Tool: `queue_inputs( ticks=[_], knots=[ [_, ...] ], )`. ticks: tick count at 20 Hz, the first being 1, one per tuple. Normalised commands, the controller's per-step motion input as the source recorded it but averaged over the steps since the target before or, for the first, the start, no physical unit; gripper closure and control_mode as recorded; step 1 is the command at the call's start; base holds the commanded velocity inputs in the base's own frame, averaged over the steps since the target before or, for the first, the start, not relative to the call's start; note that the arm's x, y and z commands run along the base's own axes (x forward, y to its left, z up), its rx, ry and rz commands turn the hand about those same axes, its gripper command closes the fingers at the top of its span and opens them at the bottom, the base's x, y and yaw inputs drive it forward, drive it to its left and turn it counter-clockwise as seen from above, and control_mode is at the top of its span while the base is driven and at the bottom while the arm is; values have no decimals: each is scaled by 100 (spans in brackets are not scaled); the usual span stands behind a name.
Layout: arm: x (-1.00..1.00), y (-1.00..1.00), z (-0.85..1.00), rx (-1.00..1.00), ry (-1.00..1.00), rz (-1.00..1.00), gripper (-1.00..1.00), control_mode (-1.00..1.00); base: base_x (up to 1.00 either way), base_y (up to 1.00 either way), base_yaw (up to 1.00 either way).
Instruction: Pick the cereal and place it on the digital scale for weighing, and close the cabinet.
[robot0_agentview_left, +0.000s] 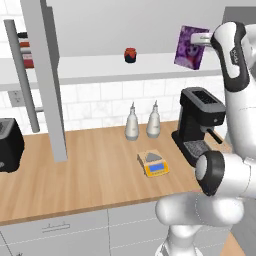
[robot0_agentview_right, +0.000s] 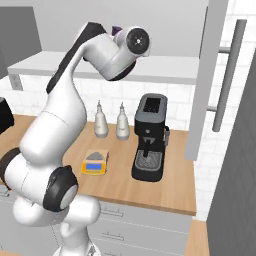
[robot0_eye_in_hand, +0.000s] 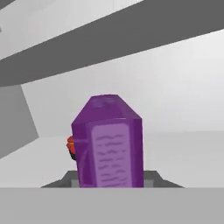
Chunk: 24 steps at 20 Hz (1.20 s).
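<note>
I see the cereal box (robot0_agentview_left: 189, 47), purple with a dark picture and unreadable pale marks, lifted off the shelf, grasped by my gripper (robot0_agentview_left: 196, 39).

The left base view looks down from behind the arm's left side. The right base view looks from its right. Both show the bench (robot0_agentview_left: 90, 170), the scale (robot0_agentview_left: 154, 163) and the coffee machine (robot0_agentview_right: 149, 137). The hand view sits very close to the cereal (robot0_eye_in_hand: 109, 144).
</note>
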Motion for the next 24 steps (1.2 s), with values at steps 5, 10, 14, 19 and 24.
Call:
queue_inputs(
  ticks=[5,10,14,19,24],
  knots=[
    [-85,100,-57,9,0,-1,100,-100,0,0,0],
    [-51,66,-81,0,-12,25,100,-100,0,0,0],
    [-16,34,-86,0,-18,32,100,-100,0,0,0],
    [3,21,-98,-6,-4,25,100,-100,0,0,0],
    [16,7,-86,-13,-1,14,100,-100,0,0,0]
  ],
)
